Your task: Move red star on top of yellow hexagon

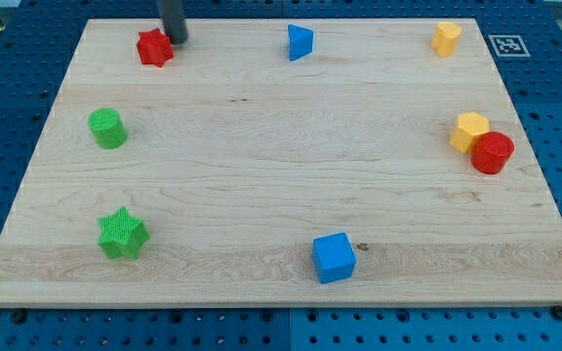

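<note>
The red star [153, 47] lies near the top left of the wooden board [261, 175]. My tip [177, 40] is just right of the red star, touching or almost touching it. The yellow hexagon [468, 131] sits at the right side, with a red cylinder [493, 152] touching its lower right. The rod comes down from the view's top.
A blue triangle [300, 42] is at top middle, a yellow block [446, 38] at top right. A green cylinder [107, 128] and a green star [122, 234] are at left. A blue cube [334, 257] is at bottom middle.
</note>
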